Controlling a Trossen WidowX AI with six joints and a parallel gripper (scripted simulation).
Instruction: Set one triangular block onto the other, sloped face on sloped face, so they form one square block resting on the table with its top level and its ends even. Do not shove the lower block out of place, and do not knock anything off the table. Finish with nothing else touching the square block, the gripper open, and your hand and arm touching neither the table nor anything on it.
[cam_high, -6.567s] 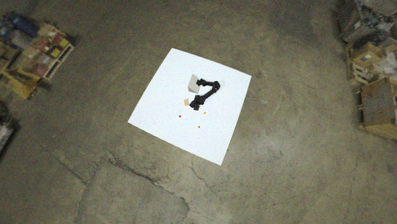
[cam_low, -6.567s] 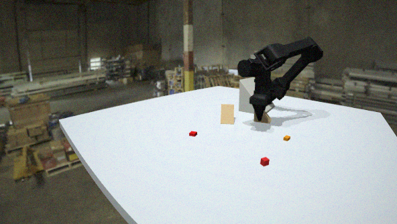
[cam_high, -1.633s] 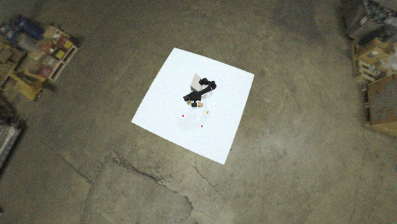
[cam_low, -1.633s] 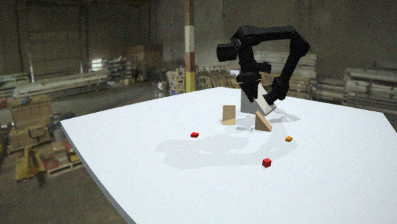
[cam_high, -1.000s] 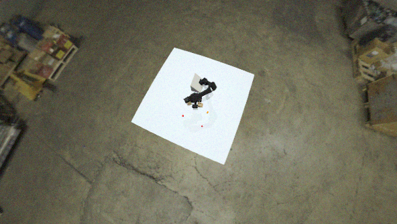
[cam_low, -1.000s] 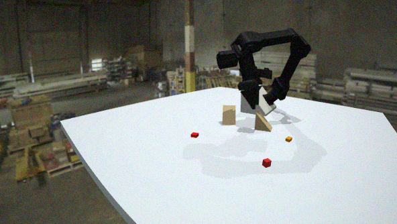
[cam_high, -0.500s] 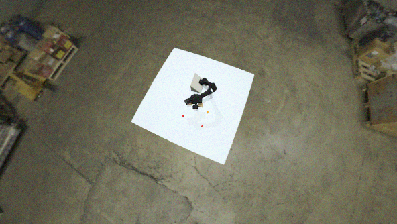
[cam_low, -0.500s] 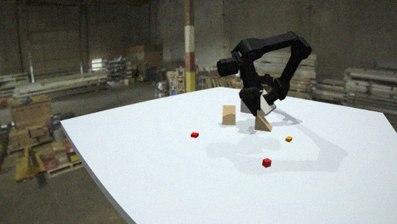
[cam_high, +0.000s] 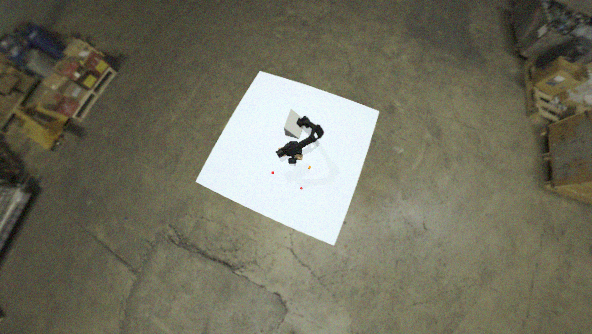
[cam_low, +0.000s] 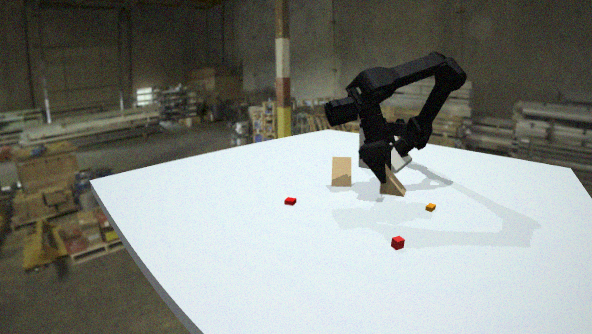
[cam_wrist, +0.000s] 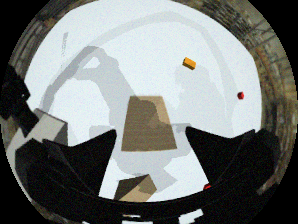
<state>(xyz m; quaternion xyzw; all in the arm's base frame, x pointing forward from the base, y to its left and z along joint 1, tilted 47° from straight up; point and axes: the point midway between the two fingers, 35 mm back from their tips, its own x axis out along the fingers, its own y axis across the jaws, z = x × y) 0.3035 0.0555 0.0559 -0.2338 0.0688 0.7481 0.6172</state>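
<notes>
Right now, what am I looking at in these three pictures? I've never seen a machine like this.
The black machine is a robot arm with several joints. At its end is a gripper, two black fingers that pinch things; they stand open and hold nothing. One picture looks down from above, one looks across the white table from the side, and the round one comes from a camera near the gripper. On the table are two wooden triangular blocks, one near the fingers and another beyond, plus two small red blocks and a small orange block.
</notes>
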